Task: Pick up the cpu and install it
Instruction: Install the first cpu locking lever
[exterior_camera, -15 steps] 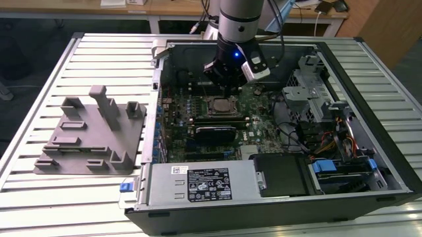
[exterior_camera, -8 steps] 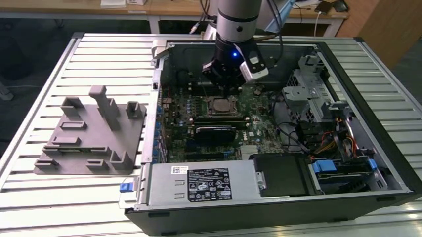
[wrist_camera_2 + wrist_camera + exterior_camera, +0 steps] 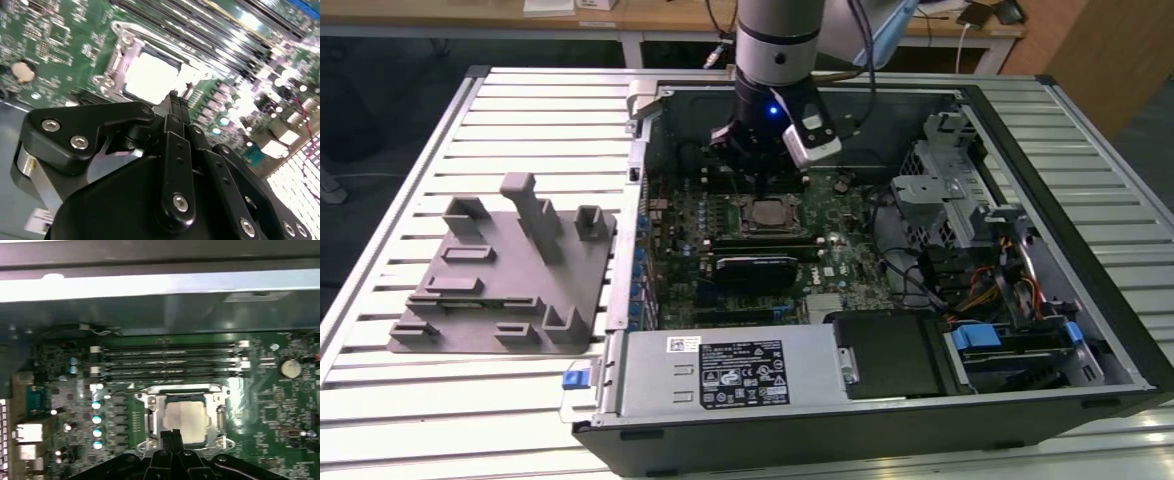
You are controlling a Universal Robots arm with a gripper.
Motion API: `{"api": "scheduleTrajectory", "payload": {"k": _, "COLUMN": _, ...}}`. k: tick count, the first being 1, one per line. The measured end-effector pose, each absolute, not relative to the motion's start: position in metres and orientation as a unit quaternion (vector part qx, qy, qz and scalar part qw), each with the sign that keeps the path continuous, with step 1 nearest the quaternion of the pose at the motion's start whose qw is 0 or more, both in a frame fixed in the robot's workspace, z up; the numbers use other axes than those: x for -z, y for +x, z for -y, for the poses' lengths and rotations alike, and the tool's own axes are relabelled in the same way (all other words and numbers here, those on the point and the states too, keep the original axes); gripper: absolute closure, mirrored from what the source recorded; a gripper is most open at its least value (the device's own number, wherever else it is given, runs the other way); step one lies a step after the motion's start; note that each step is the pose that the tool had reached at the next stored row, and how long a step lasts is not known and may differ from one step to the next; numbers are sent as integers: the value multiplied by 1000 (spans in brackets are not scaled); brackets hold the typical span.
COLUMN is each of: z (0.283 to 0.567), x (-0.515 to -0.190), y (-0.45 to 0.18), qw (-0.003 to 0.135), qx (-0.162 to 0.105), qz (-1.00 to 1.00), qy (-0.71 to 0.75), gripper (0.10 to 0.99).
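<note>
Cpu (image 3: 186,415) seated flat inside socket frame (image 3: 151,419), apparently placed for installation; tool (image 3: 170,433) closed, empty, tips poised just above cpu edge

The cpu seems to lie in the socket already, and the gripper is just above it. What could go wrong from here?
1. The gripper, shut, hangs over one edge of the cpu, not its middle; a downward push there could tilt the chip in the socket frame.
2. Whether the cpu lies fully flat cannot be told, so it may be misseated.
3. A sideways move might scrape the socket frame.
</note>
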State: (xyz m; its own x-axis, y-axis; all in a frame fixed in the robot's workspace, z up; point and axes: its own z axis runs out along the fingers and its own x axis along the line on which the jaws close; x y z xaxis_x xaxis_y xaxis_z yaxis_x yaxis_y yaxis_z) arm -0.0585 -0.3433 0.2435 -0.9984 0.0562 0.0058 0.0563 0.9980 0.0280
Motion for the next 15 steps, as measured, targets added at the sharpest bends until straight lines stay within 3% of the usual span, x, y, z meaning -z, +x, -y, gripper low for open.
{"api": "scheduleTrajectory", "payload": {"k": 11, "z": 343, "x": -243, "y": -95, "qw": 2, "qx": 15, "qz": 999, "qy": -30, "gripper": 980}}
{"api": "scheduleTrajectory", "payload": {"k": 15, "z": 343, "x": -243, "y": -105, "qw": 2, "qx": 31, "qz": 999, "qy": -30, "gripper": 980}}
